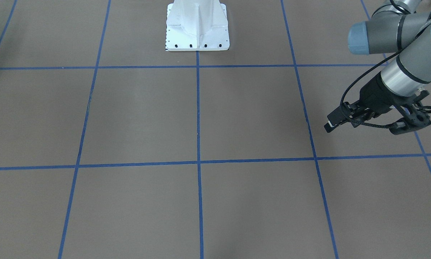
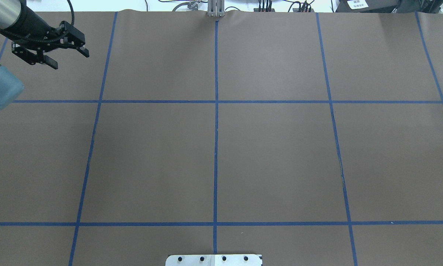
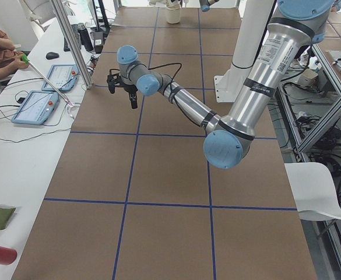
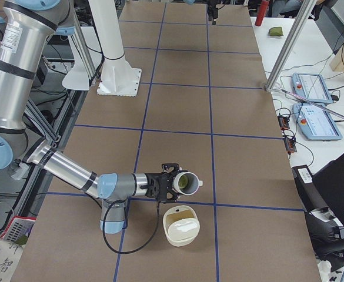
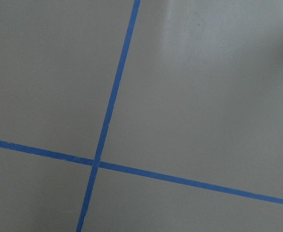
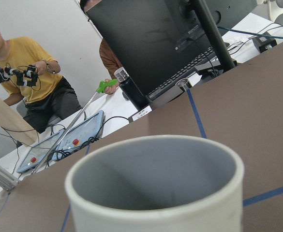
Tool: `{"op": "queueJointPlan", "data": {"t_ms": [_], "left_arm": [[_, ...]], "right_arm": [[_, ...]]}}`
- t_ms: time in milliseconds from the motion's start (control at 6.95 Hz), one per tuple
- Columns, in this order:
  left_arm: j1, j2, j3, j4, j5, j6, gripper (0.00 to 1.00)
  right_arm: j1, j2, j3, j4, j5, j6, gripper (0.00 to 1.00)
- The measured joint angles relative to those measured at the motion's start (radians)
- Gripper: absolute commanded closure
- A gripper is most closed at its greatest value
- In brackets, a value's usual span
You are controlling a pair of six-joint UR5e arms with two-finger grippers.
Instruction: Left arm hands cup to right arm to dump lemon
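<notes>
The white cup [image 4: 193, 177] hangs above the table roughly upright at the end of my right gripper [image 4: 172, 181], mouth pointing up. The yellow-green lemon [image 4: 183, 183] shows inside it. In the right wrist view the cup's rim [image 6: 156, 193] and grey inside fill the bottom; the lemon and the fingers are hidden there, so I cannot tell the grip. My left gripper [image 2: 69, 60] is open and empty over the table's far left corner. It also shows in the front-facing view [image 1: 371, 124] and the exterior left view [image 3: 126, 93].
A white bowl-like container [image 4: 180, 229] stands on the table just below the cup. The white robot base [image 1: 197, 25] stands at mid-table. Operators, a monitor [image 6: 146, 43] and teach pendants [image 4: 313, 100] sit beyond the table's edge.
</notes>
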Motion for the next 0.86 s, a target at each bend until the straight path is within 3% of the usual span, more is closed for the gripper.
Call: {"op": "queueJointPlan", "data": {"t_ms": [576, 864], "left_arm": [[0.002, -0.003, -0.006, 0.000, 0.000, 0.000, 0.00], [0.002, -0.004, -0.014, 0.001, 0.000, 0.000, 0.00]], "right_arm": [[0.023, 0.031, -0.086, 0.144, 0.021, 0.417, 1.00], [0.073, 0.071, -0.122, 0.162, 0.053, 0.573, 1.00]]}}
